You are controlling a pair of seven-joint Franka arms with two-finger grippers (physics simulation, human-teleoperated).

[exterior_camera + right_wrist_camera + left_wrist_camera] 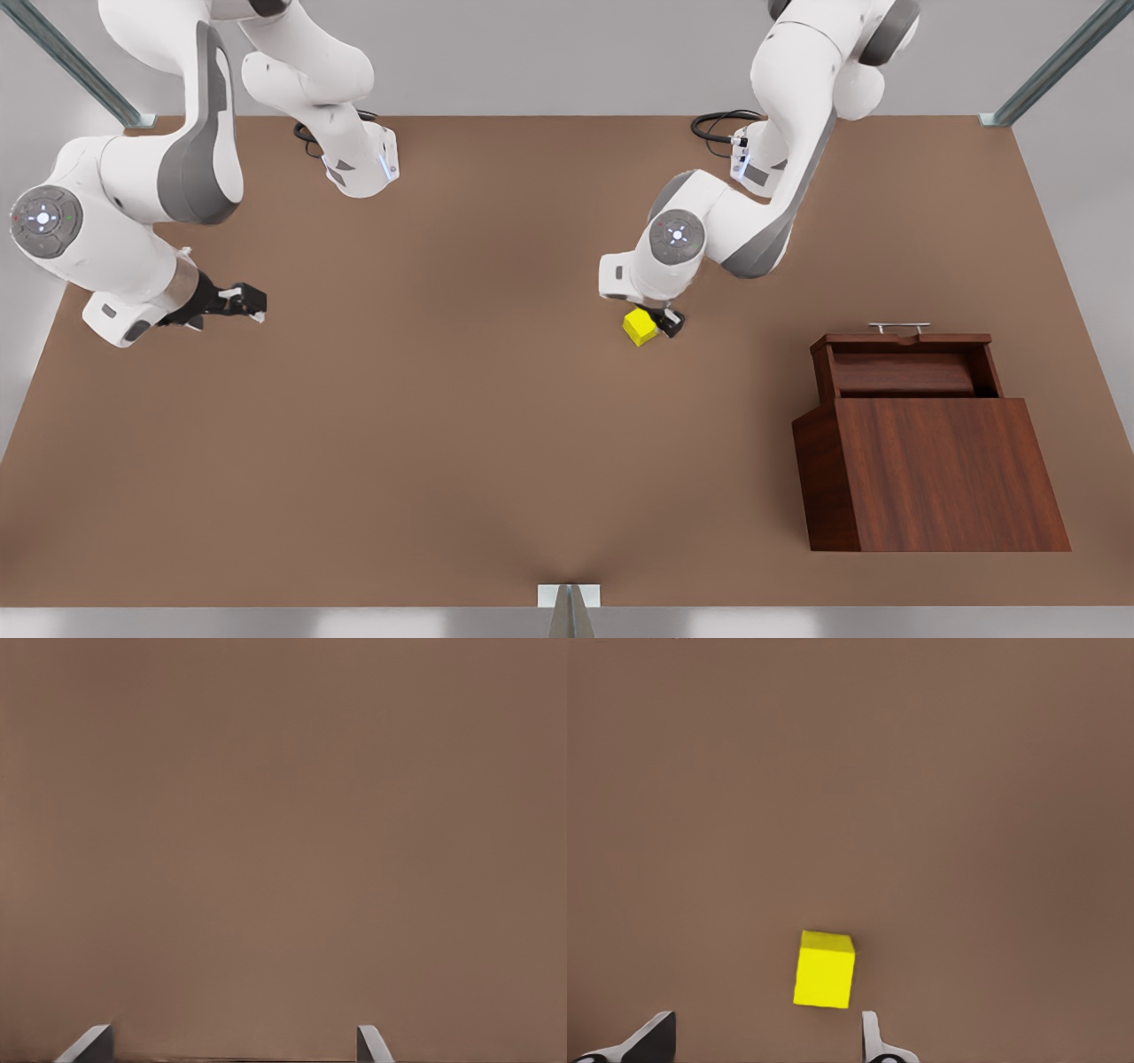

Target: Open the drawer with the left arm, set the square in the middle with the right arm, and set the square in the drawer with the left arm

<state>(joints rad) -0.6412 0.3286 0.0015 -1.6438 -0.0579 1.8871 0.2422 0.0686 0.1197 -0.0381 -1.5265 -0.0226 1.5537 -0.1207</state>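
On the front view's left, the right tool waits above bare worktop, its fingers spread apart and empty, far from the cube. Near the middle, the yellow cube rests on the worktop. The left tool is just beside it, at about 3 o'clock of the cube, fingers open and not yet around it. This arm is clearly nearer. At about 4 o'clock from the cube, the drawer stands pulled out of its cabinet.

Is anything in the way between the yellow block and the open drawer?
Nothing visible is. Bare tabletop lies between the square and the pulled-out drawer. The left gripper hovers open by the square; the right gripper waits apart, open.
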